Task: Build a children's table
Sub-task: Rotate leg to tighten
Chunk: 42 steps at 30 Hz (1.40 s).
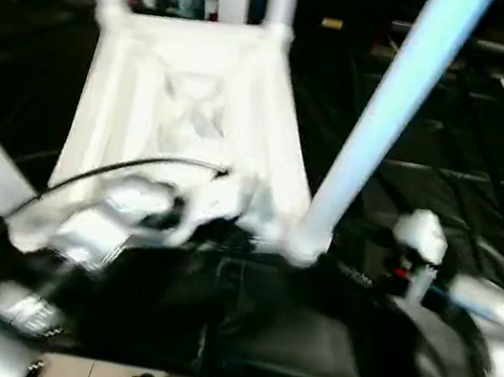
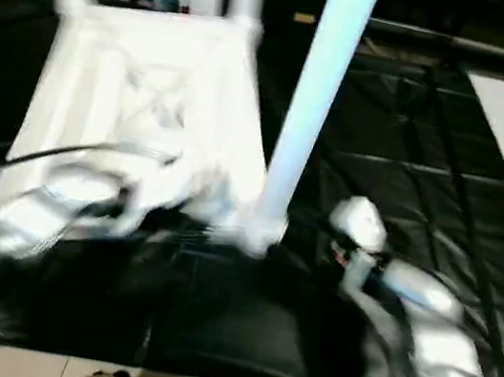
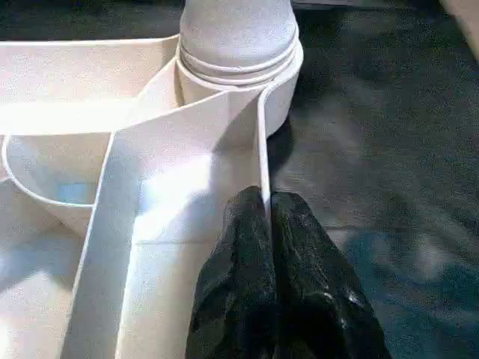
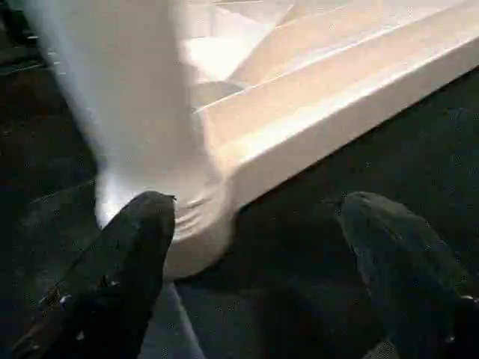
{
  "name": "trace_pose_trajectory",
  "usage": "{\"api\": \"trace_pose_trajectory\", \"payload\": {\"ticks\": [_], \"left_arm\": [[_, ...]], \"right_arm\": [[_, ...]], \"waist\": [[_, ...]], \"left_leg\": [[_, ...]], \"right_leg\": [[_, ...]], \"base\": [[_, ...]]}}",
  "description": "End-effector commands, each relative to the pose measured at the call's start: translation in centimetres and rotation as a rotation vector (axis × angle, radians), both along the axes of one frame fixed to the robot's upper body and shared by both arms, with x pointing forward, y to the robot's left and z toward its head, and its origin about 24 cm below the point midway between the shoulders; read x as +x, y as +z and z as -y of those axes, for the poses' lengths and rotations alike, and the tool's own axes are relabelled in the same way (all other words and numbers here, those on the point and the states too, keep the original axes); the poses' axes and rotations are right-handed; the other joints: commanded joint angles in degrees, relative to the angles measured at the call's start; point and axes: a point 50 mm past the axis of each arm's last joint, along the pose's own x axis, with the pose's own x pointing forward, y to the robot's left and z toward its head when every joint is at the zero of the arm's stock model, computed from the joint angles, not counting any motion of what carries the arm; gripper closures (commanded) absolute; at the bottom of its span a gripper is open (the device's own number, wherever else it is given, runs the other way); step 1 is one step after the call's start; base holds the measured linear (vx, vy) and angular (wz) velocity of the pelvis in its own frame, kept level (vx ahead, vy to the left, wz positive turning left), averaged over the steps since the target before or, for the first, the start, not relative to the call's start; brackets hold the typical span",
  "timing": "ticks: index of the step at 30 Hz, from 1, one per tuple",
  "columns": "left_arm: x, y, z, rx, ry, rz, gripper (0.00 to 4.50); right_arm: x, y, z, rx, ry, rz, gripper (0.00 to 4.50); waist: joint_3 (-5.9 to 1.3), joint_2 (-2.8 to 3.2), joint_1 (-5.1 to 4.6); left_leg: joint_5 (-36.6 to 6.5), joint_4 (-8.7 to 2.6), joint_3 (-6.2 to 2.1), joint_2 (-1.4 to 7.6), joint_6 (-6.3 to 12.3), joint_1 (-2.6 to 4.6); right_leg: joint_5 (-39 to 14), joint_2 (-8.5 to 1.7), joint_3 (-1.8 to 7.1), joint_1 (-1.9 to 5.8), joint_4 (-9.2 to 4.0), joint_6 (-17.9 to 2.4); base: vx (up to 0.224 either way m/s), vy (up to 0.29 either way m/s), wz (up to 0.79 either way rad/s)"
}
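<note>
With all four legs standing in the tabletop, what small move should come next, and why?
Probably open the left gripper, which pinches the rim of the upside-down tabletop. The right gripper is already open beside a seated leg, so turning the table upright seems to be what remains.

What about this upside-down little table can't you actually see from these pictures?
- Tops of the legs: cut off by the picture's edges in both eye views.
- Tabletop ribbing: smeared by blur in the eye views.
- Leg in the right wrist view: blurred, its seating unclear.
- Left hand: the rim wall it pinches hides the contact.
</note>
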Motion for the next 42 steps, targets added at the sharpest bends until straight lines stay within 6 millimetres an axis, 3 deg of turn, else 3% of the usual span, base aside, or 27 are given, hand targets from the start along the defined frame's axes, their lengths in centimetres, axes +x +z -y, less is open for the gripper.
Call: {"api": "trace_pose_trajectory", "payload": {"ticks": [1, 6, 15, 18, 20, 23, 25, 27, 29, 30, 31, 33, 34, 35, 36, 37, 38, 39, 40, 41, 42], "left_arm": [[-1.8, -1.7, 0.0, 0.034, -0.087, -0.111, 4.50], [-1.6, -1.9, -0.7, 0.067, -0.047, -0.084, 4.50], [-1.6, -1.6, -0.4, 0.044, 0.005, -0.081, 4.50], [-1.6, -1.4, -0.4, 0.021, 0.013, -0.063, 4.50], [-1.5, -1.2, -0.4, -0.005, 0.034, -0.089, 4.06], [-1.4, 0.4, -0.7, -0.102, 0.080, -0.065, 3.92], [-1.4, 1.0, -0.9, -0.136, 0.106, -0.029, 3.71], [-1.4, 1.6, -1.0, -0.172, 0.135, 0.003, 3.52], [-1.8, 2.3, -1.6, -0.222, 0.210, 0.037, 3.41], [-2.5, 2.5, -2.4, -0.254, 0.299, 0.049, 3.16], [-2.5, 2.5, -2.4, -0.254, 0.299, 0.049, 3.16], [-4.0, 2.8, -2.9, -0.355, 0.411, 0.029, 3.16], [-4.6, 2.8, -3.0, -0.395, 0.437, 0.020, 3.16], [-5.0, 2.8, -3.1, -0.439, 0.481, 0.016, 3.16], [-5.3, 2.7, -3.3, -0.470, 0.535, 0.038, 3.16], [-5.4, 2.4, -3.7, -0.507, 0.642, 0.092, 3.16], [-5.5, 2.2, -4.0, -0.520, 0.692, 0.115, 3.16], [-5.6, 2.0, -4.3, -0.532, 0.754, 0.142, 3.16], [-6.2, 1.3, -4.9, -0.565, 0.884, 0.153, 2.88], [-6.2, 1.3, -4.9, -0.565, 0.884, 0.153, 2.88], [-6.8, 0.6, -4.9, -0.536, 0.909, 0.172, 2.82]], "right_arm": [[-0.3, 0.2, 0.9, -0.003, -0.032, 0.007, 0.69], [-0.7, 0.2, 0.7, -0.007, -0.019, 0.008, 0.69], [-0.4, 0.1, 0.3, -0.002, -0.028, 0.016, 0.69], [-0.3, 0.1, 0.2, 0.003, -0.034, 0.020, 0.69], [-0.3, 0.1, 0.2, 0.012, -0.042, 0.020, 0.68], [-0.4, 0.2, 0.3, 0.046, -0.106, 0.034, 0.68], [-0.4, 0.2, 0.3, 0.066, -0.132, 0.034, 0.68], [-0.6, 0.2, 0.3, 0.087, -0.158, 0.031, 0.68], [-1.1, 0.0, 0.4, 0.120, -0.196, 0.016, 0.68], [-1.8, -0.2, 0.5, 0.124, -0.217, 0.009, 0.68], [-1.8, -0.2, 0.5, 0.124, -0.217, 0.009, 0.68], [-2.9, -0.1, 0.9, 0.139, -0.258, 0.008, 0.68], [-3.2, -0.1, 1.0, 0.150, -0.275, 0.006, 0.68], [-3.6, 0.1, 1.1, 0.158, -0.290, 0.008, 0.68], [-3.8, 0.1, 1.2, 0.167, -0.317, 0.010, 0.68], [-3.8, 0.0, 1.4, 0.169, -0.385, 0.024, 0.68], [-3.8, 0.0, 1.4, 0.172, -0.419, 0.032, 0.68], [-3.7, 0.0, 1.4, 0.182, -0.457, 0.040, 0.68], [-3.6, -0.2, 1.3, 0.216, -0.552, 0.035, 0.68], [-3.6, -0.2, 1.3, 0.216, -0.552, 0.035, 0.68], [-3.6, -0.4, 1.0, 0.260, -0.581, 0.027, 0.68]], "waist": [[-3.50, -0.24, -0.14], [-3.48, 0.21, 0.01], [-3.74, 0.12, -0.02], [-3.96, 0.24, -0.03], [-4.23, 0.19, -0.02], [-5.19, 0.27, 0.17], [-5.27, 0.19, 0.16], [-5.13, 0.32, 0.28], [-5.93, 0.88, 0.50], [-6.36, 1.25, 0.64], [-6.16, 0.74, 0.53], [-6.47, 1.17, 0.54], [-6.45, 0.97, 0.59], [-6.27, 1.03, 0.61], [-6.06, 1.04, 0.59], [-5.97, 1.26, 0.64], [-6.03, 1.30, 0.54], [-5.78, 1.13, 0.17], [-5.89, 1.27, 0.27], [-5.93, 1.19, 0.02], [-5.97, 1.20, -0.03]], "left_leg": [[-8.28, -2.48, 0.37, 0.70, 6.74, 0.44], [-9.88, -2.56, 0.37, 0.67, 5.65, 0.53], [-10.73, -2.44, 0.22, 0.59, 4.84, 0.56], [-9.83, -2.29, 0.22, 0.59, 5.06, 0.57], [-8.34, -2.09, 0.26, 0.50, 5.43, 0.63], [-5.71, -1.60, 0.26, 0.40, 6.60, 0.60], [-5.42, -1.43, 0.25, 0.38, 7.07, 0.42], [-6.92, -1.45, 0.27, 0.50, 6.82, 0.40], [-8.39, -1.32, 0.06, 0.67, 5.56, 0.52], [-9.27, -1.21, 0.06, 0.68, 5.08, 0.65], [-9.50, -1.25, 0.11, 0.69, 4.76, 0.27], [-10.70, -1.22, 0.07, 0.52, 4.07, 0.39], [-10.89, -1.18, 0.04, 0.78, 3.83, 0.08], [-12.09, -1.34, 0.13, 0.75, 3.84, 0.13], [-15.01, -1.51, 0.16, 0.51, 3.49, 0.31], [-17.87, -1.54, 0.11, 0.51, 2.64, 0.95], [-18.46, -1.49, 0.05, 0.62, 2.16, 1.17], [-19.36, -1.69, -0.08, 0.52, 1.36, 0.67], [-20.48, -1.67, -0.29, 0.21, 0.65, 0.94], [-20.65, -1.73, -0.33, 0.21, 0.41, 0.82], [-21.80, -1.75, -0.61, -0.08, 0.22, 0.85]], "right_leg": [[-2.91, -1.40, 1.58, 3.60, -2.41, -16.41], [-5.27, -1.31, 1.54, 3.59, -2.62, -15.85], [-7.24, -1.34, 1.57, 3.66, -2.67, -15.15], [-5.32, -1.24, 1.57, 3.69, -2.46, -15.57], [-2.92, -1.18, 1.59, 3.83, -2.10, -16.17], [1.61, -1.17, 1.53, 4.28, -1.43, -17.82], [2.22, -1.20, 1.46, 4.31, -1.35, -18.06], [0.07, -1.29, 1.46, 4.22, -1.57, -17.86], [-2.30, -1.50, 1.37, 4.62, -1.39, -17.78], [-3.70, -1.39, 1.25, 4.67, -1.49, -17.32], [-4.32, -1.30, 1.24, 4.67, -1.68, -16.57], [-8.33, -1.23, 1.20, 4.53, -1.96, -15.08], [-8.88, -1.43, 1.32, 4.70, -2.02, -14.54], [-11.16, -1.32, 1.21, 4.40, -2.42, -13.86], [-18.05, -1.10, 0.96, 3.96, -3.23, -11.80], [-24.67, -1.10, 0.88, 3.37, -4.06, -9.40], [-25.70, -1.14, 0.96, 3.19, -4.19, -8.79], [-27.72, -1.01, 0.75, 3.30, -4.51, -7.08], [-31.60, -1.05, 0.52, 3.13, -4.91, -4.61], [-32.41, -1.04, 0.51, 3.10, -5.03, -3.76], [-35.59, -0.94, 0.19, 2.86, -5.60, -1.49]], "base": [[0.000, 0.000, 0.00], [0.000, 0.000, 0.00], [0.000, 0.000, 0.00], [0.000, 0.000, 0.00], [0.000, 0.000, 0.00], [0.000, 0.000, 0.00], [0.000, 0.000, 0.00], [0.000, 0.000, 0.00], [0.000, 0.000, 0.00], [0.000, 0.000, 0.00], [0.000, 0.000, 0.00], [0.000, 0.000, 0.00], [0.000, 0.000, 0.00], [0.000, 0.000, 0.00], [0.000, 0.000, 0.00], [0.000, 0.000, 0.00], [0.000, 0.000, 0.00], [0.000, 0.000, 0.00], [0.000, 0.000, 0.00], [-0.050, 0.001, -0.04], [0.000, 0.000, 0.00]]}}
